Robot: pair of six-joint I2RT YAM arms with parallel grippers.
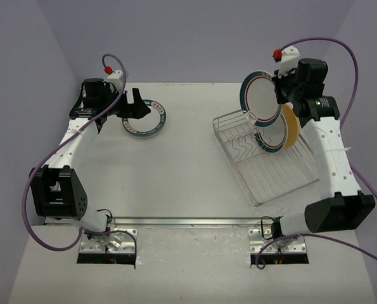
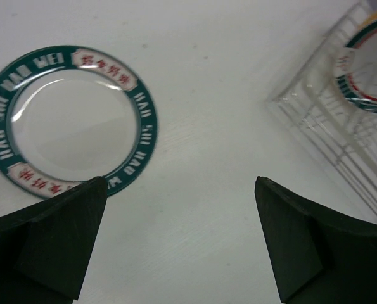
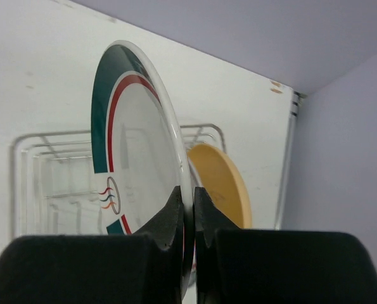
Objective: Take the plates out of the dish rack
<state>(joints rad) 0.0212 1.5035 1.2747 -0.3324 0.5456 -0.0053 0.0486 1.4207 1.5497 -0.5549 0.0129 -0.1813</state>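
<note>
My right gripper [image 1: 282, 94] is shut on the rim of a white plate with green and red rings [image 1: 261, 99], holding it upright above the silver wire dish rack [image 1: 283, 180]; the gripper [image 3: 194, 204] pinches that plate [image 3: 134, 145] in the right wrist view. Another ringed plate [image 1: 270, 139] and a tan-yellow plate [image 1: 293, 126] stand in the rack; the yellow one [image 3: 220, 183] also shows in the right wrist view. A green-rimmed plate [image 1: 144, 118] lies flat on the table at the far left. My left gripper [image 1: 132, 104] is open and empty well above that plate [image 2: 71, 120].
The rack [image 2: 340, 133] shows at the right of the left wrist view with a ringed plate [image 2: 369, 76] in it. Purple walls close the table on the left, back and right. Purple cables loop off both arms.
</note>
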